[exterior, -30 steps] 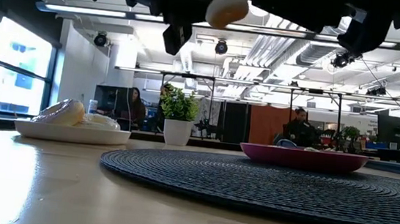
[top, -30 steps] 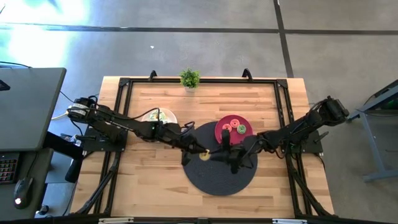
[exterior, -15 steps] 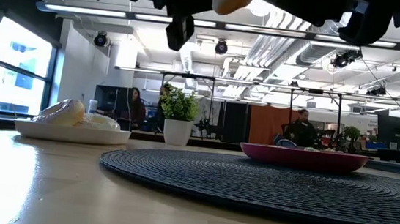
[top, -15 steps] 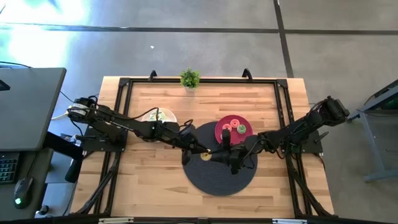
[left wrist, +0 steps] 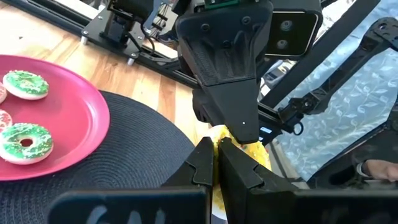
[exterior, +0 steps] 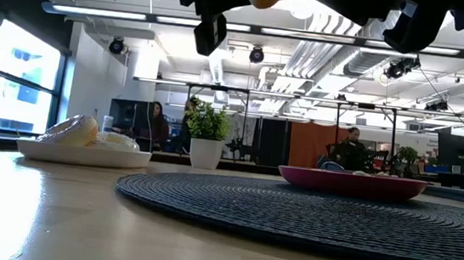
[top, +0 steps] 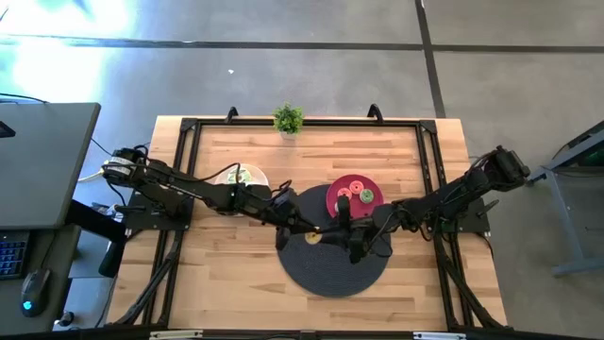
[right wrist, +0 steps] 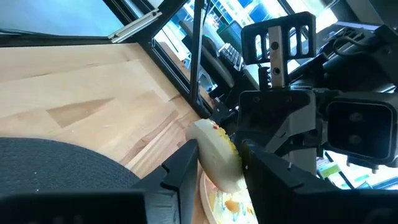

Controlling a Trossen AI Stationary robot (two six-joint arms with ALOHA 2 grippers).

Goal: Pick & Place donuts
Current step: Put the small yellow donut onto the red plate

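A yellow donut (top: pixel 312 237) hangs in the air over the dark round mat (top: pixel 335 274), between both grippers. My left gripper (top: pixel 307 231) reaches in from the table's left and is shut on it. My right gripper (top: pixel 332 233) meets it from the right, its fingers closed against the donut's two sides (right wrist: pixel 217 158). Green and pink donuts (left wrist: pixel 25 140) lie on the pink plate (top: pixel 345 200), just beyond the grippers. More donuts lie on the white plate (top: pixel 241 177), far left of the mat. My left gripper pinches the yellow donut's rim (left wrist: pixel 219 144) between its two nearly closed fingers, coming level from the table's left; the donut is lifted clear of the mat. My right gripper has one finger (right wrist: pixel 186 163) on each flat side of the donut (right wrist: pixel 214 149), coming level from the right.
A small potted plant (top: pixel 288 120) stands at the table's far edge. The low view shows the white plate (exterior: pixel 84 155) and the pink plate (exterior: pixel 351 183) resting on the table and mat. Bare wood lies near and left of the mat.
Both grippers and the yellow donut have risen a little above the mat. My right gripper has closed slightly, closer onto the donut that my left gripper holds.
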